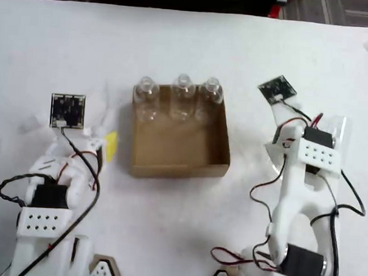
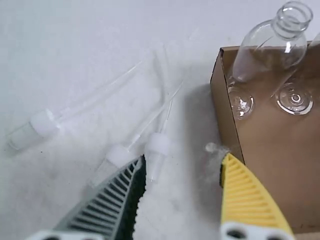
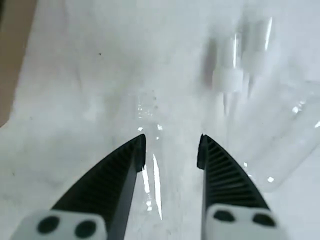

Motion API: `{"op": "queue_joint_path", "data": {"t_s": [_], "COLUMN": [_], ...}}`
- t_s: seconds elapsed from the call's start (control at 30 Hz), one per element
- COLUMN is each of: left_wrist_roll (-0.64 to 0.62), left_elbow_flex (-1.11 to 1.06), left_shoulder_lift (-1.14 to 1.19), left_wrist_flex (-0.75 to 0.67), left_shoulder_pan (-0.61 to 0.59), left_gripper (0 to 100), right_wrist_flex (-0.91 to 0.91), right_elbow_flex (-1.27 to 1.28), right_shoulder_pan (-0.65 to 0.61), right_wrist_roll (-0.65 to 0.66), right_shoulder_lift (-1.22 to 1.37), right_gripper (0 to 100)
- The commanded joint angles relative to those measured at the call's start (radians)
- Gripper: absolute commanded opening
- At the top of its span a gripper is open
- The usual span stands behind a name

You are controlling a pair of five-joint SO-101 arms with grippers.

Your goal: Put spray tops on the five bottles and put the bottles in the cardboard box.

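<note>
As seen from above, cardboard box [image 1: 215, 158] near the middle of the table [image 1: 64, 41], with three clear bottles upright inside against its far wall: first bottle [image 1: 147, 99], second bottle [image 1: 182, 97], third bottle [image 1: 210, 97], necks open.

Left gripper [image 2: 183, 160] just beside the box's left wall, low over the table, grey finger [image 2: 115, 200] and yellow finger [image 2: 245, 195] spread wide, gripping nothing. Nearest spray top [image 2: 157, 147] lying at the grey fingertip, touching or only close, not discernible. Second spray top [image 2: 117, 157] just past the grey finger, on the side away from the box. Third spray top [image 2: 42, 127] farther still from the box. Small clear piece [image 2: 215, 148] at the yellow fingertip, close against the box wall, kind not discernible.

Right gripper [image 3: 170, 147] well to the right of the box, black fingers parted. Fourth bottle [image 3: 150, 170] apparently lying flat in the gap between them, faint, traced mainly by glints. Fifth bottle [image 3: 287, 150] lying just beside that gripper, on the side away from the box. Fourth spray top [image 3: 227, 80] and fifth spray top [image 3: 255, 60] side by side beyond the fingertips, apart from the box.

Tally: bottles, five (three in the box, two on the table right of it); spray tops, five (three left of the box, two right of it), all loose on the table.
</note>
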State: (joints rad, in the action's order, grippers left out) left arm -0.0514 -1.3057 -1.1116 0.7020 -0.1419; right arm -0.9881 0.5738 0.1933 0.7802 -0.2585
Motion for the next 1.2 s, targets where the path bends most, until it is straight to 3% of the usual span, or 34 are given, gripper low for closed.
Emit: {"op": "queue_joint_path", "data": {"t_s": [0.0,0.13,0.37,0.57,1.17], "left_wrist_roll": [-0.002,-0.002,-0.002,-0.002,-0.002], "left_elbow_flex": [0.008,0.009,0.009,0.009,0.009], "left_shoulder_lift": [-0.019,-0.019,-0.019,-0.019,-0.019], "left_wrist_flex": [-0.021,-0.021,-0.021,-0.021,-0.021], "left_shoulder_pan": [-0.01,-0.01,-0.01,-0.01,-0.01], "left_gripper": [23,23,23,23,23], "right_wrist_flex": [-0.013,-0.035,-0.243,-0.28,-0.277], "right_elbow_flex": [-0.051,-0.106,-0.351,-0.47,-0.468], "right_shoulder_pan": [-0.076,-0.09,-0.128,-0.12,-0.09], "right_wrist_roll": [0.011,0.011,0.011,0.017,0.018], "right_shoulder_lift": [-0.031,0.061,0.309,0.456,0.501], "right_gripper": [15.2,15.2,15.2,15.2,14.9]}}
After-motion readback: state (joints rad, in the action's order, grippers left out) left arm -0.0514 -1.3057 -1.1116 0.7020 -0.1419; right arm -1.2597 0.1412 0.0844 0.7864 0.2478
